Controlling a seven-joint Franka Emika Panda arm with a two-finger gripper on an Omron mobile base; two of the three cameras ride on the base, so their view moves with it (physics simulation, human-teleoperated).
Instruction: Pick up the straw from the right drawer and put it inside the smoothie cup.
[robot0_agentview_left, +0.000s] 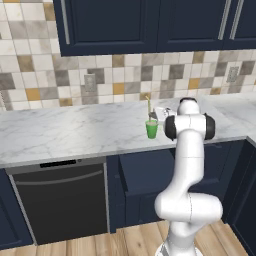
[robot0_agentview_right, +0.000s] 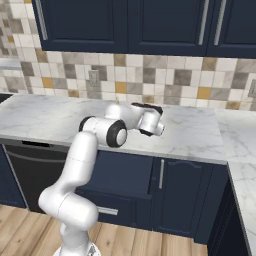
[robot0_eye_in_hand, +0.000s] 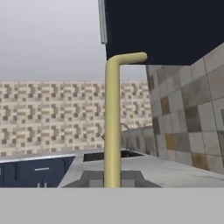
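Marble counter (robot0_agentview_left: 75, 132): one white-veined worktop is seen running under the tiled backsplash (robot0_agentview_left: 45, 75); it serves as the surface on which the cup is stood.

Navy cabinets: one row of upper doors (robot0_agentview_left: 110, 25) is hung above the tiles; lower fronts are set below the counter.

Dishwasher (robot0_agentview_left: 62, 200): one black front with a long handle is set left of the drawers; it is not part of the task.

Right drawer (robot0_agentview_left: 147, 172): one navy drawer just below the counter edge is seen; in the left base view it appears pulled far out, judged to be how the straw was reached, though this cannot be told for certain.

Gripper (robot0_agentview_left: 157, 114): one hand is held level over the counter, just beside the cup; whether the jaws are closed on the straw cannot be told, as the fingertips are hidden.

Smoothie cup (robot0_agentview_left: 151, 129): one small green cup is stood upright near the counter's front edge, within easy reach of the arm.

Straw (robot0_agentview_left: 148, 107): one thin yellow-tan straw is seen upright, rising from the cup's top beside the hand; in the hand view it (robot0_eye_in_hand: 112, 127) is seen close up with a bent tip, so it is judged to be inserted or nearly so.
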